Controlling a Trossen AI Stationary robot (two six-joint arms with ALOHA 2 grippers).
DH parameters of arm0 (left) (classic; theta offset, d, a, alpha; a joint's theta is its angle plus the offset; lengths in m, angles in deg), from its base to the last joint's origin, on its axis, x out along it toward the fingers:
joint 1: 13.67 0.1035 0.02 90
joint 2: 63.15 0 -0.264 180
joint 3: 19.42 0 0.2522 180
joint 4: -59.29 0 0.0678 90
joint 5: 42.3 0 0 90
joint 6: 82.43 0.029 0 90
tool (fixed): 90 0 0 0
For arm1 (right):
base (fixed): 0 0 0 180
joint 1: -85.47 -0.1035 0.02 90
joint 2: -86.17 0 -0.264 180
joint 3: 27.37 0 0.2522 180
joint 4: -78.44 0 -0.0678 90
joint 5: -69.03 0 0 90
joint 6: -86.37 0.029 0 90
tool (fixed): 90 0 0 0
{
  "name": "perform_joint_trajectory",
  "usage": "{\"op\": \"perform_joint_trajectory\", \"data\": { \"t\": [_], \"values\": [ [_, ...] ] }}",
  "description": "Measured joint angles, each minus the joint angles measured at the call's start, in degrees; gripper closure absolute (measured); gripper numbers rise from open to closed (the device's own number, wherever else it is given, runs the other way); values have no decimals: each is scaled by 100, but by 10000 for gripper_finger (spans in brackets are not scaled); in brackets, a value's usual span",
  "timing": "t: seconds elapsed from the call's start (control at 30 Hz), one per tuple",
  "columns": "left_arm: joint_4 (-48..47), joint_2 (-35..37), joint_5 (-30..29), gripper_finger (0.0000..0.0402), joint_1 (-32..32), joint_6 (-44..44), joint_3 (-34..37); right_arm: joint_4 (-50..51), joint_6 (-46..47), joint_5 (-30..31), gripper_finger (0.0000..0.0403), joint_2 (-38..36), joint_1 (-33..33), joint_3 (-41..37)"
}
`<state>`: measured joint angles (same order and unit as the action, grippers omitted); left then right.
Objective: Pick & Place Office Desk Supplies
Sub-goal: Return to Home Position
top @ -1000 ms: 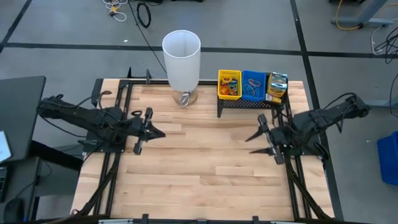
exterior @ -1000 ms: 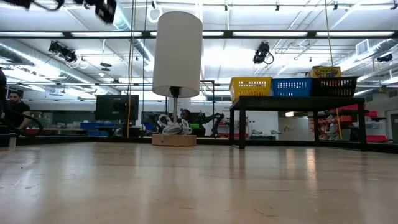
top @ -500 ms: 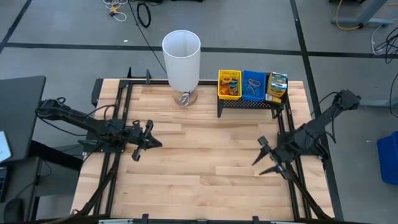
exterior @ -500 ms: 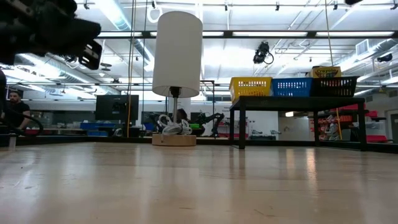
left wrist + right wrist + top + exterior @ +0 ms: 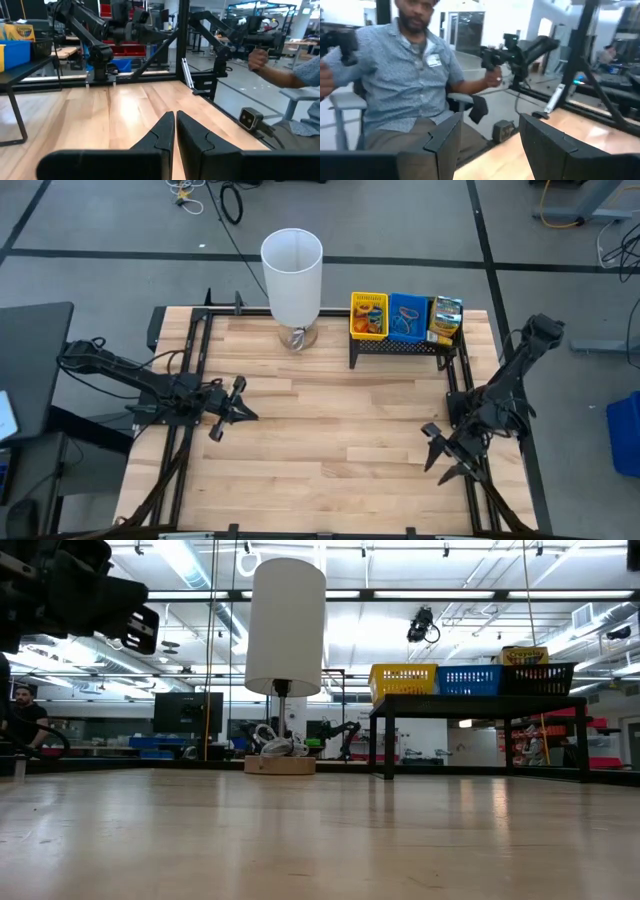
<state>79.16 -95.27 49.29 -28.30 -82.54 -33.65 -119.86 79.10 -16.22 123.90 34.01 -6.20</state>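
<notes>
On the black mesh rack (image 5: 400,348) at the table's far right stand a yellow tray (image 5: 368,315) and a blue tray (image 5: 407,317), the yellow one with mixed orange items inside, the blue one with scissors, and a black tray carrying a green-yellow box (image 5: 445,320). The low view shows the yellow tray (image 5: 404,679), blue tray (image 5: 469,680) and box (image 5: 524,655) on top of the rack. My left gripper (image 5: 248,412) hovers over the table's left side, shut and empty (image 5: 175,122). My right gripper (image 5: 434,452) hovers near the right edge, open and empty (image 5: 490,135).
A tall white cylinder (image 5: 292,277) stands on a wooden base at the far middle, left of the rack. Bare wood lies between the two arms. A seated person (image 5: 405,75) is beyond the table's edge, and a hand (image 5: 260,57) shows past it.
My right gripper has drawn back toward the table's near edge and right side, its arm folding up. My left gripper has shifted a little toward the near edge and dropped into the low view's upper left. The trays and box have not moved.
</notes>
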Motion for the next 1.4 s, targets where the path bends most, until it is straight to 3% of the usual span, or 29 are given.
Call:
{"op": "perform_joint_trajectory", "data": {
  "t": [0.13, 0.33, 0.57, 0.8, 1.0, 1.17, 1.4],
  "values": [
    [-5, 0, -38, 377, 6, 128, 1, -647, -3, 351, 197, 10, -10, -663],
    [-39, -1, -182, 377, 4, 187, 2, -582, -31, 673, 197, 14, -10, -691],
    [-112, -7, -813, 377, 40, 315, 4, -175, -222, 1690, 197, 15, 456, -691],
    [-111, -7, -550, 377, 520, 287, 4, -163, -559, 1175, 197, 15, 1746, -691],
    [-96, -6, -498, 377, 1059, 312, 4, -240, -719, 1102, 197, 14, 2749, -691],
    [-113, -4, -494, 377, 1567, 179, 6, -327, -691, 557, 197, 11, 3363, -691],
    [-191, -7, -498, 377, 1945, 99, 7, -143, -527, 558, 197, 13, 4051, -691]
  ]
}}
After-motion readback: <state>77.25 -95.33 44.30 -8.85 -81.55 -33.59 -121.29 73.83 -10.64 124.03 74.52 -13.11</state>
